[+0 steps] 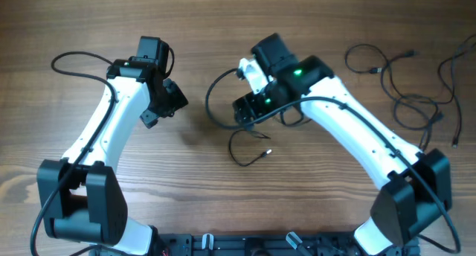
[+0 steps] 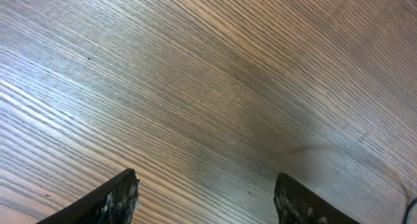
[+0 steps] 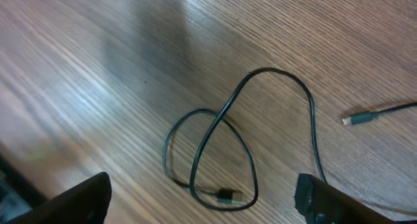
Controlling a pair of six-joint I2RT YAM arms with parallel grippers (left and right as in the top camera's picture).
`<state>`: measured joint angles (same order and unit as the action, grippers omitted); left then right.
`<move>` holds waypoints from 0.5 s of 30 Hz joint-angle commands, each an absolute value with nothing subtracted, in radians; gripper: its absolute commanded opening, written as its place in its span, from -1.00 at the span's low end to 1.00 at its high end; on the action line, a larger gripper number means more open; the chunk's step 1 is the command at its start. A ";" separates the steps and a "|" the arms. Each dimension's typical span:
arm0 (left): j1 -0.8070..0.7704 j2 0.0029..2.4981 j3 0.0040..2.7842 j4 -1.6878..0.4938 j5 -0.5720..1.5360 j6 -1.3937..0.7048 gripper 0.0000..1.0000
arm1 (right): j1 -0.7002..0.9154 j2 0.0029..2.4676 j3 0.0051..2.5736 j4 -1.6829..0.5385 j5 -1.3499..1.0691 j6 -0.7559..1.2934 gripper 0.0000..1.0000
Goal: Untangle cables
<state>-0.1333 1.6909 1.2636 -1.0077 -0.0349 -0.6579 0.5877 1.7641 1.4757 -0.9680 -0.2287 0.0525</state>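
Under my right gripper (image 3: pixel 205 204), jaws apart, I see a looped cable (image 3: pixel 267 70) lying on the table (image 3: pixel 98 55). My left gripper (image 2: pixel 207 201) is spread too, hanging over the table further left.

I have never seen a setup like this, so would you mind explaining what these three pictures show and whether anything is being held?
These are two robot arms at a wooden table. The overhead picture looks down from above. The other two come from a camera on each wrist, with that arm's own fingertips at the bottom edge. The left gripper is open over bare wood. The right gripper is open too, hovering above a thin black looped cable with a small plug. More thin cables lie spread out on the right side of the table. Nothing is held; the job is to untangle these cables.
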 commanded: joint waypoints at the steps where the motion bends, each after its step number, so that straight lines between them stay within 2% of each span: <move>1: -0.084 1.700 1.260 -1.018 -0.073 -0.678 0.37 | 0.624 1.855 1.464 -0.947 -0.129 0.161 0.64; 7: -0.009 1.700 1.260 -1.049 -0.072 -0.677 0.36 | 0.636 1.971 1.464 -0.878 -0.075 0.321 0.13; 8: -0.009 1.700 1.260 -1.050 -0.072 -0.678 0.36 | 0.636 1.976 1.464 -0.870 -0.053 0.344 -0.05; 9: -0.009 1.700 1.260 -1.050 -0.072 -0.678 0.34 | 0.636 1.983 1.464 -0.860 -0.018 0.376 -0.41; 10: -0.009 1.700 1.260 -1.053 -0.072 -0.678 0.32 | 0.635 1.982 1.464 -0.855 0.019 0.399 -0.89; 15: -0.009 1.700 1.260 -1.066 -0.069 -0.678 0.29 | 0.581 1.928 1.532 -0.872 0.128 0.394 -0.91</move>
<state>-0.0116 1.6909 1.2636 -1.0615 -0.0555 -0.6643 0.6228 1.9690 1.4761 -0.8642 0.0402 0.3702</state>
